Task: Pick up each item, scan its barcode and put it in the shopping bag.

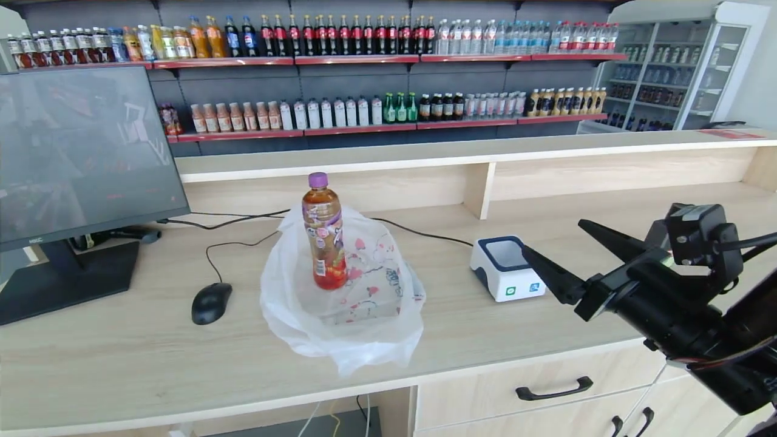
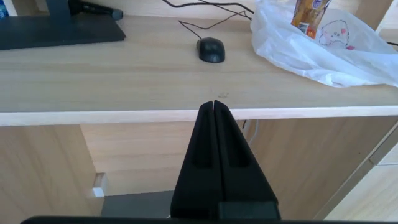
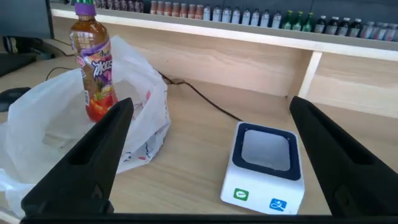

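Across the whole foreground runs a pale wooden counter [image 1: 121,364] with a raised ledge along its far side and drawers [image 1: 546,394] with black handles under its right part. Behind it, red-edged shelves [image 1: 364,59] carry rows of drink bottles. A dark monitor [image 1: 85,152] stands on the counter's left end on a flat black foot. Near the middle of the counter sits the shopping bag [image 1: 364,315], white, thin and see-through with small printed figures, its mouth open upward and its sides slumped in loose folds. The right gripper [image 1: 551,235] hangs above the counter's right part, just to the right of the scanner, its two black fingers spread wide with nothing between them and pointing toward the scanner and the bag; from its wrist camera the right gripper [image 3: 211,102] frames both across the open gap. The left gripper [image 2: 213,106] is low in front of the counter's front edge, left of the bag, its fingers pressed flat together with no gap and nothing in them. A bottle [image 1: 325,237] of amber drink with a purple cap stands upright inside the bag, its neck and cap above the plastic. The scanner [image 1: 507,270], a small white box with a dark blue rim round its window, rests on the counter to the right of the bag, apart from it. A black mouse [image 1: 211,302] lies left of the bag, its cable curling back toward the rear of the bag.
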